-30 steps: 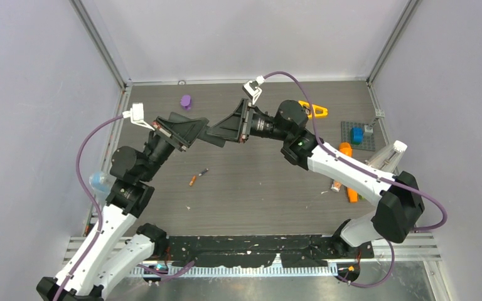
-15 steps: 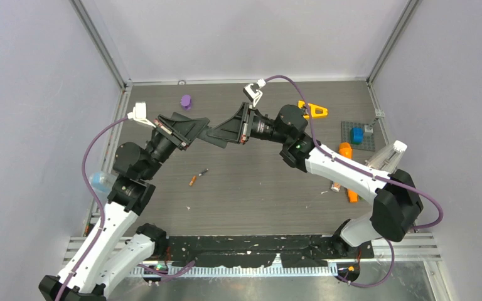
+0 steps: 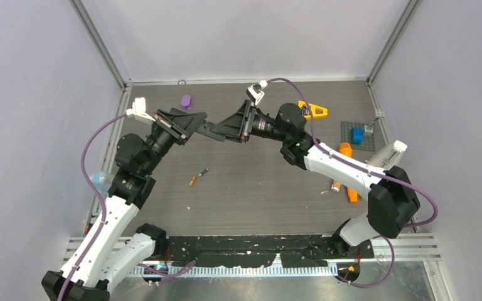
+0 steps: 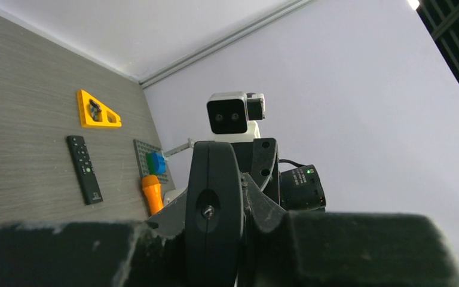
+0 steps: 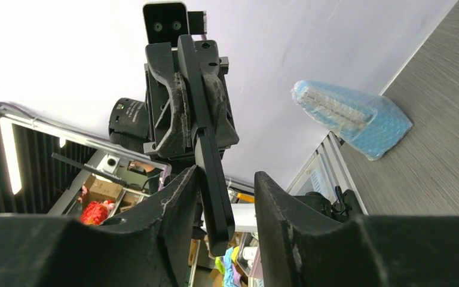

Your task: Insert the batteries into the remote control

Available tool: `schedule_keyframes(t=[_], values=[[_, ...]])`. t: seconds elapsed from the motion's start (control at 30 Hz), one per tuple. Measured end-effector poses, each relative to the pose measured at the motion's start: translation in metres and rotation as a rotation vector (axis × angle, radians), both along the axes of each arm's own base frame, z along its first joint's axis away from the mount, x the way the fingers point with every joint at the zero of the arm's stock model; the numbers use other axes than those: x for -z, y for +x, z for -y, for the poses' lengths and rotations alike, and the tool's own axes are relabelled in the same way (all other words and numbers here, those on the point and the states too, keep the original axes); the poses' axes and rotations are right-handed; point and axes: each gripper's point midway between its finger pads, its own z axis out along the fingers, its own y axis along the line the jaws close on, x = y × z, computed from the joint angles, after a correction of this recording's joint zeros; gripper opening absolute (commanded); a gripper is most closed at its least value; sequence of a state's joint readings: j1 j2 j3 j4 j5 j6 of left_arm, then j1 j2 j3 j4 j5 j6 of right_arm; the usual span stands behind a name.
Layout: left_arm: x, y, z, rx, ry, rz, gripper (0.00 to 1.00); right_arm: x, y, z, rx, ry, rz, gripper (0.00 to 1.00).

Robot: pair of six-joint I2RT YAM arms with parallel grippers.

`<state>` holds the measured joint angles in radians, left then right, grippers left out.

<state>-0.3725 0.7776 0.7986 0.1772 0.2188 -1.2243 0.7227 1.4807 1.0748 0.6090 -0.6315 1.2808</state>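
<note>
A black remote control (image 3: 205,130) hangs in the air between my two grippers, above the far middle of the table. My left gripper (image 3: 193,124) is shut on one end of it; the left wrist view shows the remote control (image 4: 212,203) end-on between my dark fingers (image 4: 66,251). My right gripper (image 5: 227,179) straddles the other end of the remote control (image 5: 206,149) with its jaws open: one finger lies against it and a gap shows on the other side. Two batteries (image 3: 198,176), one orange and one dark, lie on the table below.
A second black remote (image 4: 84,169) lies on the table near a yellow triangle (image 3: 314,110). A grey baseplate (image 3: 365,143) with a blue block, a thick orange stick (image 3: 346,150), a purple piece (image 3: 186,100) and a blue wrapped item (image 3: 98,182) are around the edges.
Both grippers and the remote control have drifted slightly toward the back wall. The left gripper has kept its hold.
</note>
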Motion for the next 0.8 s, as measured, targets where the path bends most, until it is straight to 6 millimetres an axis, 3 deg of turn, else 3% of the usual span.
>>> schedule_keyframes(t=[0.3, 0.8], values=[[0.006, 0.008, -0.002, -0.031, 0.057, 0.01, 0.0, 0.013, 0.011, -0.003, 0.004, -0.077, -0.1, 0.59], [0.033, 0.023, 0.001, -0.045, 0.159, -0.027, 0.0, 0.039, 0.022, 0.008, 0.036, -0.168, -0.211, 0.51]])
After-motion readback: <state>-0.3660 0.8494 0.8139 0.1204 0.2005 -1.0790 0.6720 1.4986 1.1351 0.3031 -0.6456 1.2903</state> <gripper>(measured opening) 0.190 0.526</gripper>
